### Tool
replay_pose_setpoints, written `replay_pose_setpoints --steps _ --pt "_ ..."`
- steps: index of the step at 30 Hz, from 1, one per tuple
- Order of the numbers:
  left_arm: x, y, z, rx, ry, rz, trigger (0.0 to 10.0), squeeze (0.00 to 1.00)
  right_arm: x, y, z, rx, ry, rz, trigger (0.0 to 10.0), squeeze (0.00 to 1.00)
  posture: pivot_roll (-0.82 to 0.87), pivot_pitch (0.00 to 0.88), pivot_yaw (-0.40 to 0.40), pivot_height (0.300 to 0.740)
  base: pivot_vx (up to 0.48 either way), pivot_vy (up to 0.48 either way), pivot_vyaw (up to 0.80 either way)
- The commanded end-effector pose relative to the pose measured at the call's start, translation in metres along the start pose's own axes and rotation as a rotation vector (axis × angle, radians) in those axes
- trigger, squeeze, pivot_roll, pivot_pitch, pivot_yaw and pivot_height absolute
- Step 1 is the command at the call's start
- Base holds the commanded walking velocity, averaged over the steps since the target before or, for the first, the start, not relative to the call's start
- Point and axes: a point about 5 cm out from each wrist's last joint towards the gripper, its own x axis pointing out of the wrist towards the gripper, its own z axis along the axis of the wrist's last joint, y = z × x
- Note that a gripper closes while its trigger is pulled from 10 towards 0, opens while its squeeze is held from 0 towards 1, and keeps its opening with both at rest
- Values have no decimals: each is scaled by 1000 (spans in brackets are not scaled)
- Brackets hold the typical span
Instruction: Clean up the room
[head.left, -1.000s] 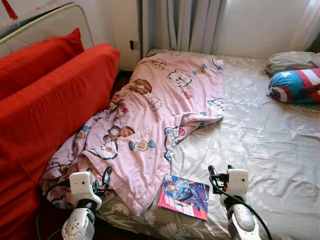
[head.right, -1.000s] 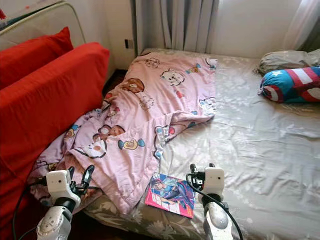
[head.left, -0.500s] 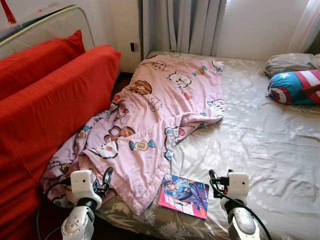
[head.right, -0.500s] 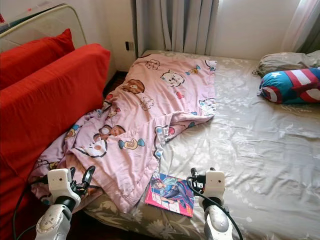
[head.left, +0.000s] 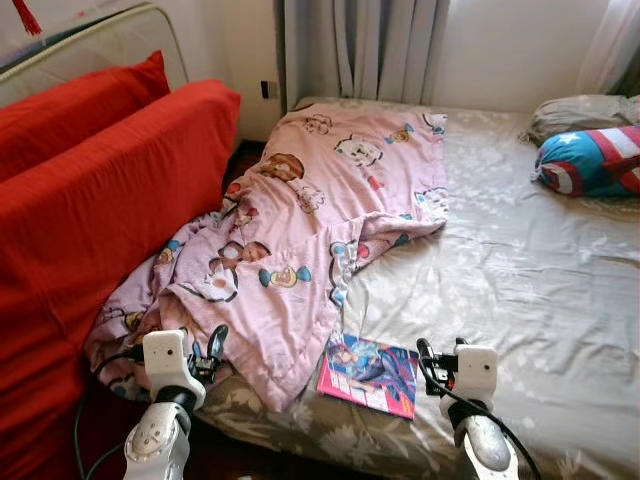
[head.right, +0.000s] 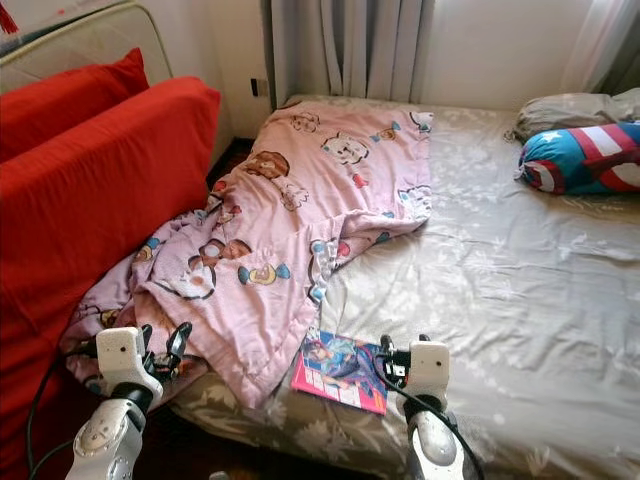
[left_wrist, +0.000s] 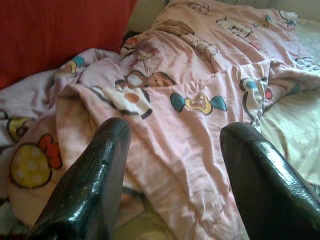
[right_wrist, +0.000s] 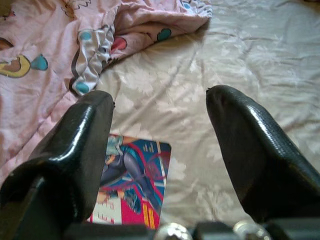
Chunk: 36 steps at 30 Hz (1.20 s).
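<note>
Bed (head.left: 520, 270): pink blanket (head.left: 320, 210) crumpled over left half, near corner draping off the edge. Book (head.left: 368, 375) flat on the sheet at near edge, just right of the blanket. Left claw (head.left: 207, 352) spread wide, empty, above blanket's near-left corner. Right claw (head.left: 428, 360) spread wide, empty, just right of book. Red sofa (head.left: 90, 200) left; pillow (head.left: 590, 160) far right.

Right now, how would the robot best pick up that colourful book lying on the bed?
Probably by the book's near edge, coming from the foot of the bed with the open right gripper. It lies flat on soft sheets, so pinching an edge suits.
</note>
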Motion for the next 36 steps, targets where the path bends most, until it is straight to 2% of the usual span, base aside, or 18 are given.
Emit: replay_pose_setpoints --steps 1,4,32,36 --pt "-1 1 1 -1 7 3 10000 0 2 2 0 0 16 8 10000 0 -38 108 10 652 0 0 0" --pt "-1 -1 0 -3 12 -1 10000 0 1 2 1 0 7 15 10000 0 -40 109 11 632 0 0 0" --pt "-3 -5 -1 -9 33 -14 10000 0 3 10 0 32 15 72 10000 0 -29 108 7 632 0 0 0" --pt "-3 -5 -1 -8 35 -14 10000 0 3 13 0 15 15 90 10000 0 -28 110 8 632 0 0 0"
